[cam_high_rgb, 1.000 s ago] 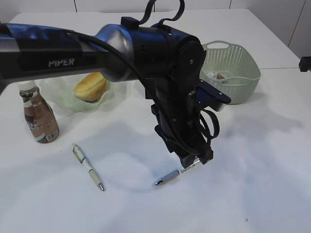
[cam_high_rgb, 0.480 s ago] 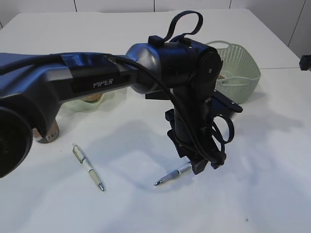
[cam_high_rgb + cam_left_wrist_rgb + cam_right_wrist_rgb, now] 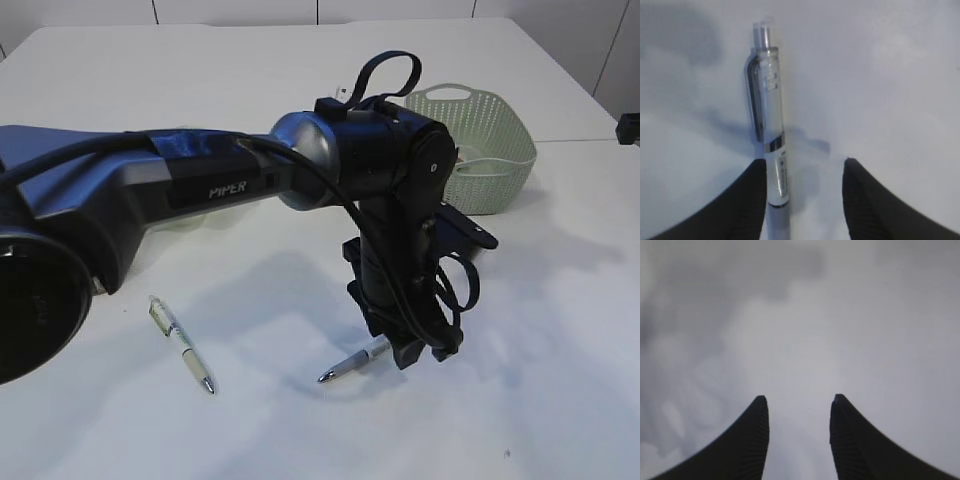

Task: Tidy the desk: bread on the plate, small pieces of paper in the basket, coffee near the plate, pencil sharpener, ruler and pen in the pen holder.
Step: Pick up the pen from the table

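A clear-and-white pen (image 3: 771, 135) lies on the white desk (image 3: 540, 330) between the fingers of my left gripper (image 3: 802, 167). It rests against the left finger (image 3: 747, 200), and the jaws stand open around it. In the exterior view that gripper (image 3: 408, 352) points down over the pen (image 3: 345, 367), whose tip sticks out to the left. A second pen (image 3: 181, 343) lies further left. The sage-green basket (image 3: 490, 135) stands at the back right. My right gripper (image 3: 797, 402) is open over bare desk. The plate is mostly hidden behind the left arm; bread, coffee, ruler, pencil sharpener and pen holder are hidden or out of view.
The left arm (image 3: 200, 190) stretches across the left and middle of the exterior view and blocks what stands behind it. White tabletop shows in front of and to the right of the gripper.
The left arm has swung further right and forward, now covering the bread, bottle and most of the plate. Its gripper has sunk a little lower around the pen, which has stayed in place.
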You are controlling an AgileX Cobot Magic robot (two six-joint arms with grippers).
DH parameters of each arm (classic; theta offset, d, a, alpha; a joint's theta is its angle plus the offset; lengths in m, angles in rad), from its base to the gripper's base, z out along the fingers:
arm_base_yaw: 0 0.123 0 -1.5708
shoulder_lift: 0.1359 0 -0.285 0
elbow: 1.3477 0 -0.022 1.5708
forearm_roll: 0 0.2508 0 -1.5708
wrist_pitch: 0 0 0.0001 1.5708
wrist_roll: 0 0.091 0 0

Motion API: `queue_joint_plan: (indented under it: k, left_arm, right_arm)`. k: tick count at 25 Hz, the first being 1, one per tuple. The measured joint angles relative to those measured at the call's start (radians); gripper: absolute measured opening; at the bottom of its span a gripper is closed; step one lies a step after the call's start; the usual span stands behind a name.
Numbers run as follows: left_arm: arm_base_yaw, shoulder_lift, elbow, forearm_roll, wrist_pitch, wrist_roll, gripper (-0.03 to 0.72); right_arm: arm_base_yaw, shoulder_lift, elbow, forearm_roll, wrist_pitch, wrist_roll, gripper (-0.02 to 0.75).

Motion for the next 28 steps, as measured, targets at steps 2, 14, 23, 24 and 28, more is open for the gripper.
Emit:
queue_joint_plan:
  k: [2, 14, 23, 24, 28]
  left_arm:
    - [0.0, 0.0, 0.0, 0.0, -0.004, 0.002, 0.342]
    - [0.036, 0.0, 0.0, -0.001, -0.016, 0.005, 0.341]
    - [0.036, 0.021, -0.004, -0.01, -0.017, 0.006, 0.34]
    - [0.036, 0.021, -0.004, -0.01, -0.017, 0.006, 0.337]
    - [0.036, 0.021, -0.006, -0.01, -0.017, 0.008, 0.314]
  right_arm:
    - [0.0, 0.0, 0.0, 0.0, 0.0, 0.0, 0.335]
    - [0.0, 0.0, 0.0, 0.0, 0.0, 0.0, 0.334]
    - [0.0, 0.0, 0.0, 0.0, 0.0, 0.0, 0.334]
    - [0.0, 0.0, 0.0, 0.0, 0.0, 0.0, 0.334]
    - [0.0, 0.0, 0.0, 0.0, 0.0, 0.0, 0.334]
